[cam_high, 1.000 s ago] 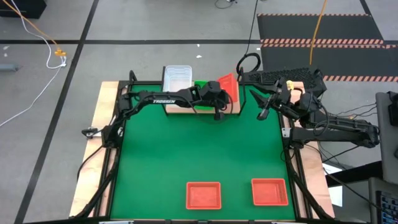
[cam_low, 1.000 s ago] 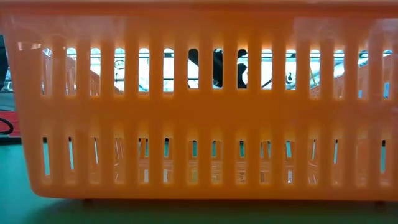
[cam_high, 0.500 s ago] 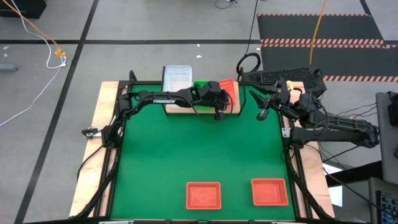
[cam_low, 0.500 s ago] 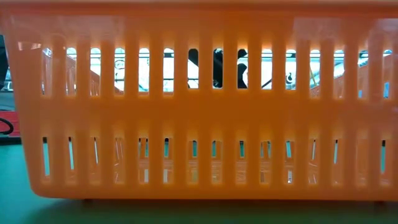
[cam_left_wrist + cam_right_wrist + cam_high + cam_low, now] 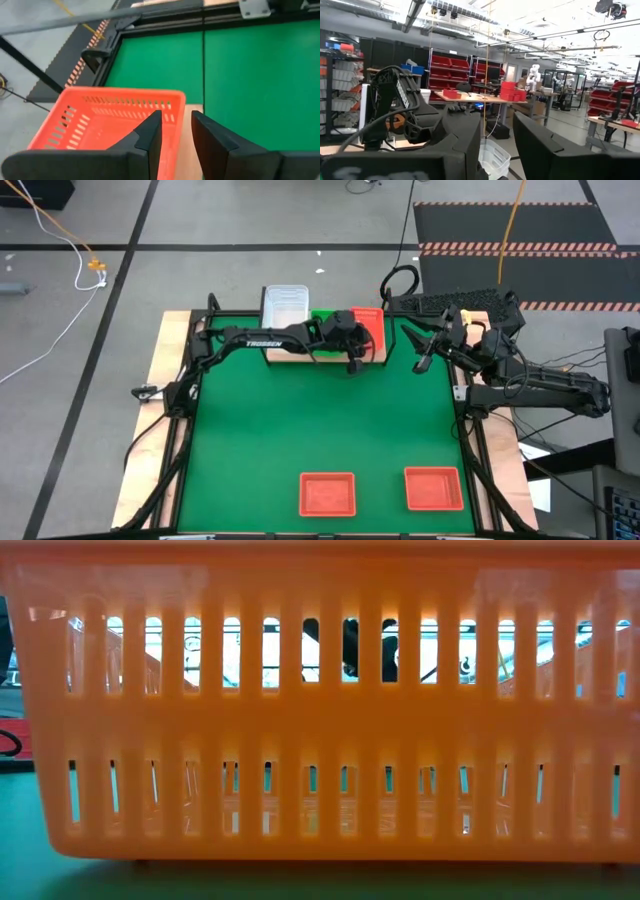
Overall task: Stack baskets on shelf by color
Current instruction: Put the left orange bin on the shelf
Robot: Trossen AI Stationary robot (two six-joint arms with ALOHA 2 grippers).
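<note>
Now my left jaws stand slightly parted astride the near rim of the empty red-orange slotted plastic basket on the light-brown wooden shelf, beside green and clear baskets. Two red-orange baskets lie well in front on the table. My right jaws hover parted, empty, off the shelf's end.

Red-orange slotted baskets, clear basket, green mat, brown shelf.
</note>
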